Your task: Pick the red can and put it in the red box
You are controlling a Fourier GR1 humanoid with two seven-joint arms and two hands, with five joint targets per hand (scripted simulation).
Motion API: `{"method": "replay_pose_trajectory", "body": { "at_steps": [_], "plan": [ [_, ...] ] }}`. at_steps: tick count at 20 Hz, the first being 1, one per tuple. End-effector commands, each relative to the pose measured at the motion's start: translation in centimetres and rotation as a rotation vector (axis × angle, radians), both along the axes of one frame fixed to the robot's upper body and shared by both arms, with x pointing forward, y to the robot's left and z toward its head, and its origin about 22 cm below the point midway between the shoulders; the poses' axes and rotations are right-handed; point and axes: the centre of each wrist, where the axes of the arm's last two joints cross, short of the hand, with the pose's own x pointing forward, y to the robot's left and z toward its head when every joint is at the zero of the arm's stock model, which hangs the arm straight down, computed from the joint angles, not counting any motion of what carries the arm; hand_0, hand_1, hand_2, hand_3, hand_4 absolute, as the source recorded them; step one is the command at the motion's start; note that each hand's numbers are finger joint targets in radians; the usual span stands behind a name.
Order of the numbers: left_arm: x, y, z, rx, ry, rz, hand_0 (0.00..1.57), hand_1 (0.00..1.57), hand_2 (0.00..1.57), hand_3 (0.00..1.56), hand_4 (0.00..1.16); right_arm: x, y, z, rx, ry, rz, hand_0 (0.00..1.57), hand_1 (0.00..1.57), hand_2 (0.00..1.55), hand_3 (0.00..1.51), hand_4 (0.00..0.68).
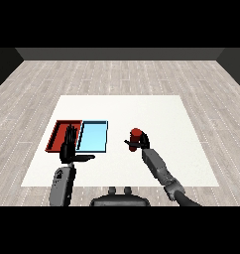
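On the white rectangular table (122,106), right of its middle and nearer its front edge than its far edge, I saw the small red cylindrical can (136,134) standing upright with my rig's black right hand (140,144) curled round its lower half, thumb on the left side of the can. Only the can's top half showed above the fingers. Whether its base touched the tabletop or hung just above it, I could not tell. The grey right forearm (159,167) ran from that hand toward the table's front right corner.

Toward the table's left edge lay the shallow red square tray (57,130) and, touching it on the right, the shallow light blue rectangular tray (94,136). The can sat well apart from the red tray, with the blue tray between them, and well clear of the blue tray's right rim.

My black left hand (69,148) was held up with fingers straight and close together, thumb pointing right, holding nothing. It covered the red tray's right front part. The grey left forearm (61,184) rose from the table's front edge, near its left corner.
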Motion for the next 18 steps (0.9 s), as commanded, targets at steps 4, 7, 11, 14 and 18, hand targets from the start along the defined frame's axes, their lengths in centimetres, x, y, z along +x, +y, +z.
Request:
{"method": "replay_pose_trajectory", "body": {
  "at_steps": [4, 7, 11, 14, 18],
  "plan": [
    [-0.4, 1.2, 0.4, 0.008, 0.008, 0.000, 0.00, 0.00, 0.00, 0.00, 0.00, -0.4, 0.7, 0.6, -0.035, -0.034, 0.003, 1.47, 1.47, 1.44, 1.38, 0.597],
    [-0.6, -0.9, -1.9, -0.024, -0.010, -0.019, 0.00, 0.00, 0.00, 0.00, 0.00, -0.7, 1.2, 1.7, -0.054, -0.090, 0.021, 1.44, 1.44, 1.44, 1.37, 0.602],
    [1.2, -0.5, -0.7, 0.001, 0.010, -0.041, 0.00, 0.00, 0.00, 0.00, 0.00, -0.8, 0.2, 3.9, -0.081, -0.141, 0.028, 1.43, 1.43, 1.43, 1.37, 0.625],
    [-1.0, -1.7, -1.1, -0.007, 0.007, -0.074, 0.00, 0.00, 0.00, 0.00, 0.00, 0.2, -0.6, 6.4, -0.100, -0.204, 0.040, 1.42, 1.42, 1.43, 1.37, 0.621],
    [1.6, -1.4, -0.5, 0.028, 0.034, -0.080, 0.00, 0.00, 0.00, 0.00, 0.00, -1.3, 0.2, 9.4, -0.059, -0.265, 0.027, 1.45, 1.45, 1.43, 1.38, 0.630]
  ]
}}
